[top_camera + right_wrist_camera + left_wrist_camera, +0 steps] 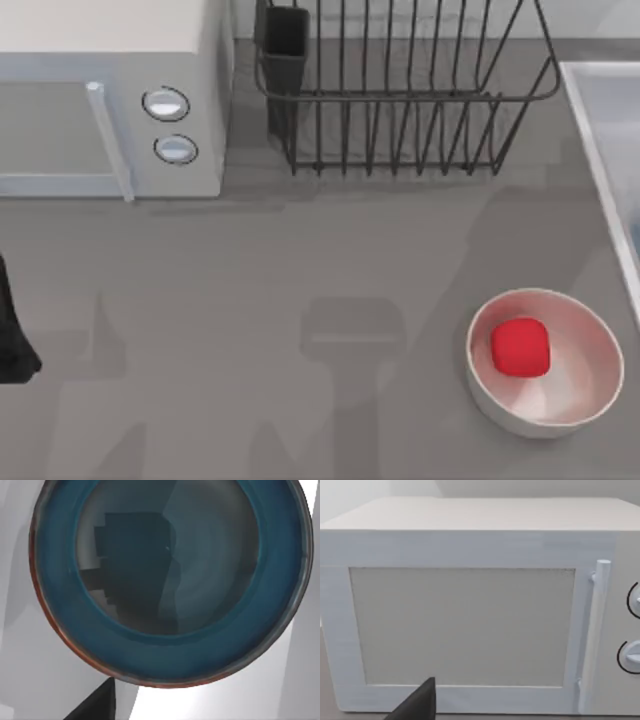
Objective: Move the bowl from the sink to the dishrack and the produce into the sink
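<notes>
The teal-blue bowl [170,645] with its red-orange rim line lies in the pale sink [30,680], seen close from straight above in the right wrist view. A dark part of my right gripper [95,705] hangs just over the bowl's rim. The sink [592,120] runs along the table's right edge in the top view. The red produce [521,347] sits inside a white bowl [590,400] at the front right. The black wire dishrack [400,100] stands at the back middle. My left gripper [417,705] is parked at the far left, facing the microwave.
A white microwave [110,100] with two round knobs fills the back left; its door [462,625] and handle face the left wrist camera. The dishrack's dark utensil cup [283,45] is at its left corner. Bare grey tabletop [250,300] spans the middle.
</notes>
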